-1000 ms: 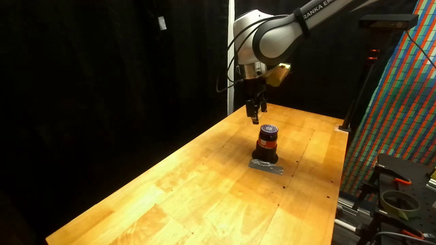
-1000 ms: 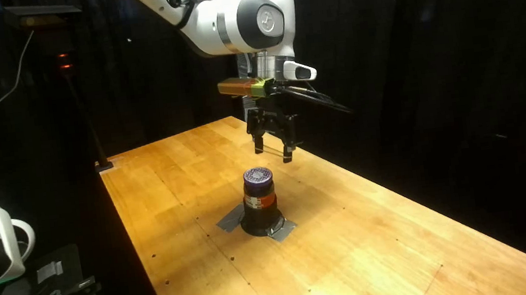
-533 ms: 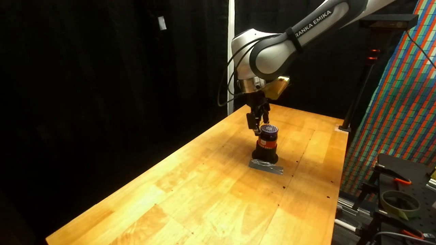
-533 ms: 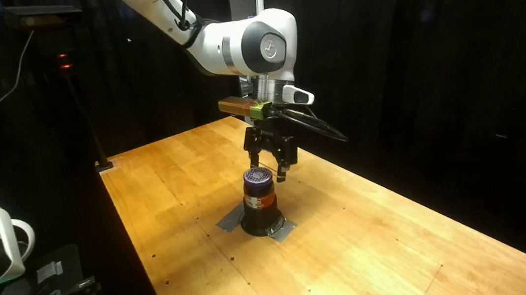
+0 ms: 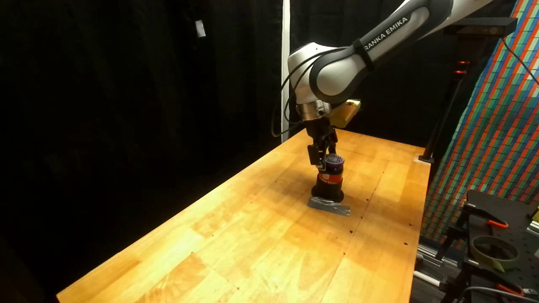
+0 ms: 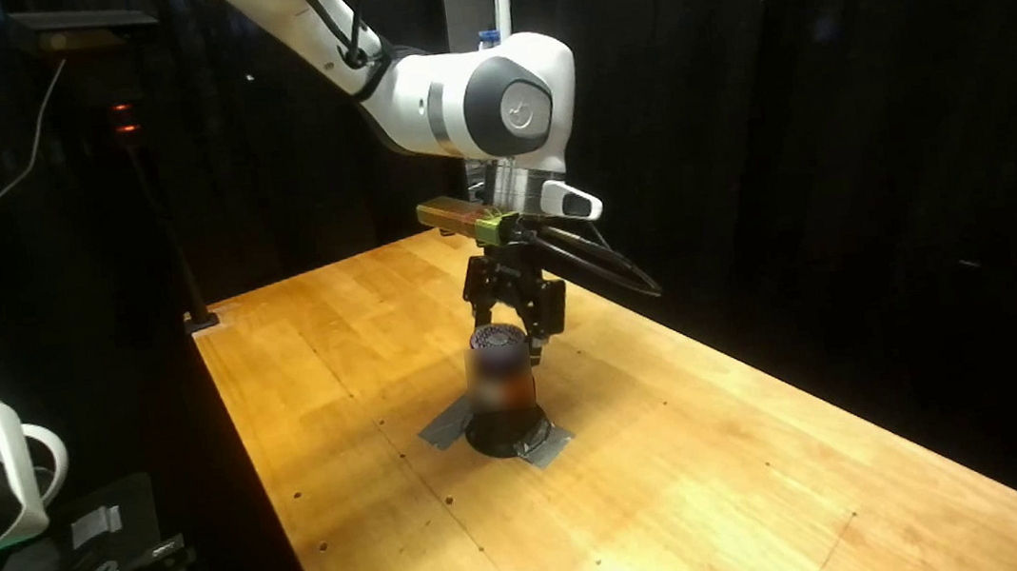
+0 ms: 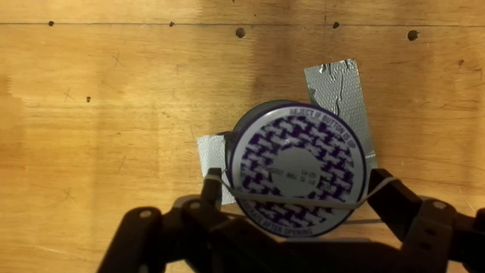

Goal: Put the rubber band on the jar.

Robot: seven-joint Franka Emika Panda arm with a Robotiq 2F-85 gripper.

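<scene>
The jar stands upright in a black base, with an orange-red band on its side; its side is blurred in an exterior view. Its purple-and-white lid fills the middle of the wrist view. My gripper is open, one finger on each side of the lid; it also shows beside the jar in both exterior views. The pale rubber band is stretched between the two fingers. One strand lies across the lid's top and bends at its rim. The other strand passes behind the lid, partly hidden.
The black base is held to the wooden table by grey tape strips. A camera stand is at the table's far corner. A dark side bench with a tape roll stands beside the table.
My gripper has come down and toward the jar, from above and behind it to beside the lid. The band's near strand is now across the lid. The jar has not moved.
</scene>
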